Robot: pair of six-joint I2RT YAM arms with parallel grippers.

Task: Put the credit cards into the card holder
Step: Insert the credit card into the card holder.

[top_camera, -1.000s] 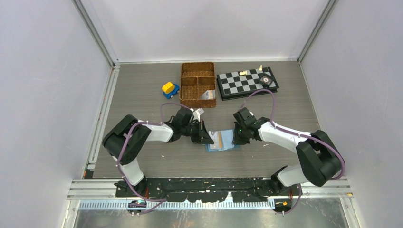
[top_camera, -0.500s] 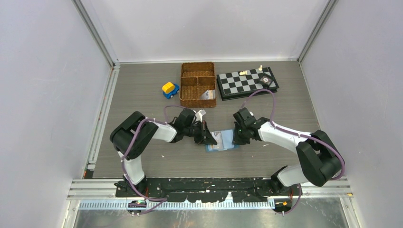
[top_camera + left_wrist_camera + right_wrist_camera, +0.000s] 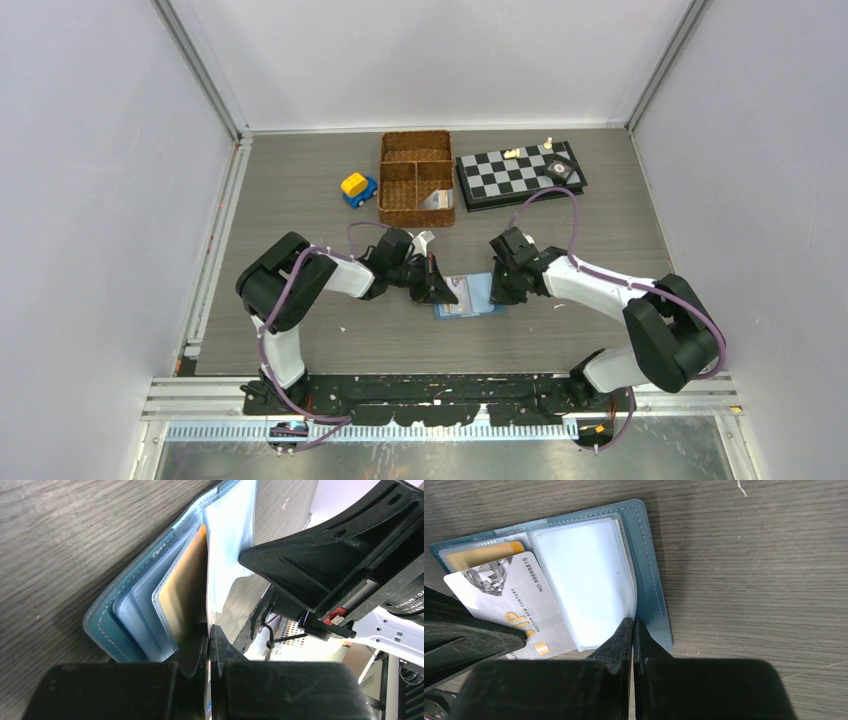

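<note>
Arm on the left slid its left gripper point(image 3: 441, 290) rightward vs a sec ago, now over the card holder point(image 3: 472, 300) mid-frame in top view, clenched on a white card point(image 3: 509, 610). Meanwhile right gripper point(image 3: 633, 630) pinches the holder's sleeve edge, tighter than b4. Also an orange card point(image 3: 479, 555) already pocketed, so insertion's prob underway imo.

A fixed camera high behind the near edge looks down on the grey wood-grain surface point(image 3: 300, 200), while wrist cameras peer closely along the left tool point(image 3: 209, 628) and right tool point(image 3: 633, 623) — both at the open teal-blue folding card holder point(image 3: 646, 570).
</note>
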